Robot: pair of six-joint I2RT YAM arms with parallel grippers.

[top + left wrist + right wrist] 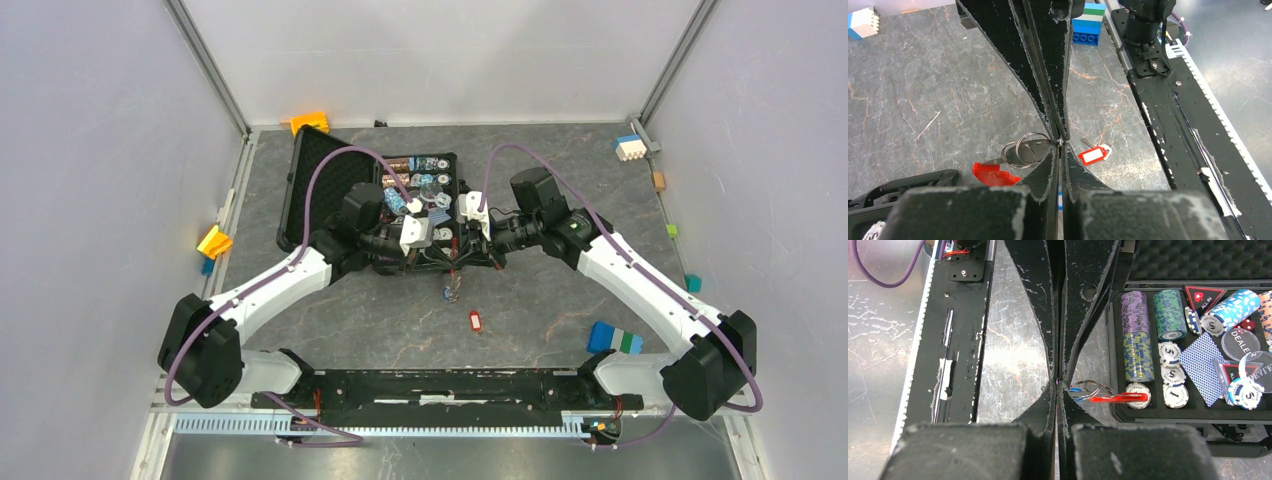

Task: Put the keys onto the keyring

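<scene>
"DEALER" – clear round button (1240,343), "ALL IN" – black-and-red triangular marker (1203,296)

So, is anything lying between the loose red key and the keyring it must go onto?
Nothing visible does. The red key lies alone on the table, a short way from the keyring, which sits at the shut tips of the left pincer and the right pincer. Only bare tabletop separates them.

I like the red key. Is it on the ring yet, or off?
Off. The red key lies by itself on the table, apart from the ring; nothing joins them.
</scene>
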